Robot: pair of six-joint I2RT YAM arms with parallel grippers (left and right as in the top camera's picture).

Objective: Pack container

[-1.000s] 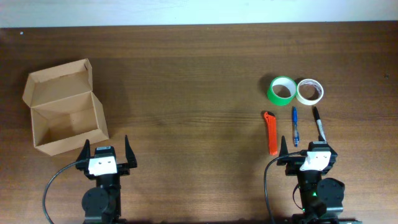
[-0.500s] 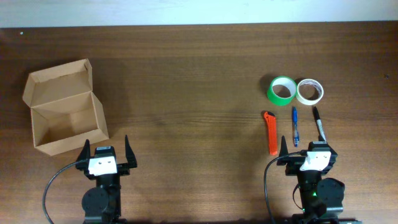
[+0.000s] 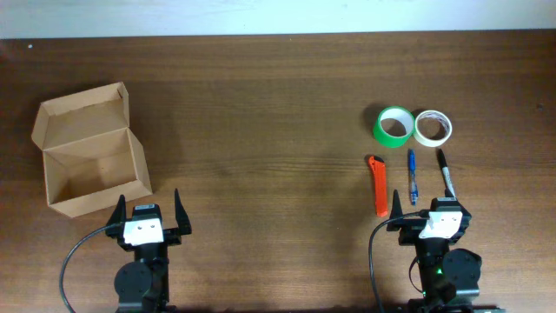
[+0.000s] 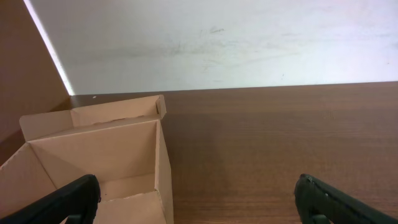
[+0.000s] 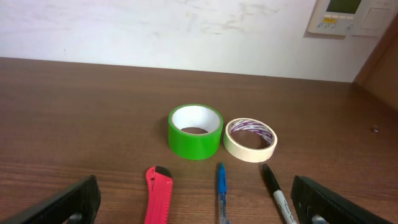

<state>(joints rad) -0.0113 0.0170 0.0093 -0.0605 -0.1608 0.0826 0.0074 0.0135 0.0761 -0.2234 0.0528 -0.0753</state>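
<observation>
The container, a tan cardboard box with its flap lid standing open, sits at the table's left; its inside looks empty. My left gripper is open just below it, and in the left wrist view the container's near right wall rises between the left gripper's wide-apart fingers. At the right lie a green tape roll, a cream tape roll, a red cutter, a blue pen and a black marker. My right gripper is open just below these, holding nothing.
In the right wrist view the green roll and cream roll stand beyond the cutter, pen and marker. A white wall with a thermostat borders the table's far edge.
</observation>
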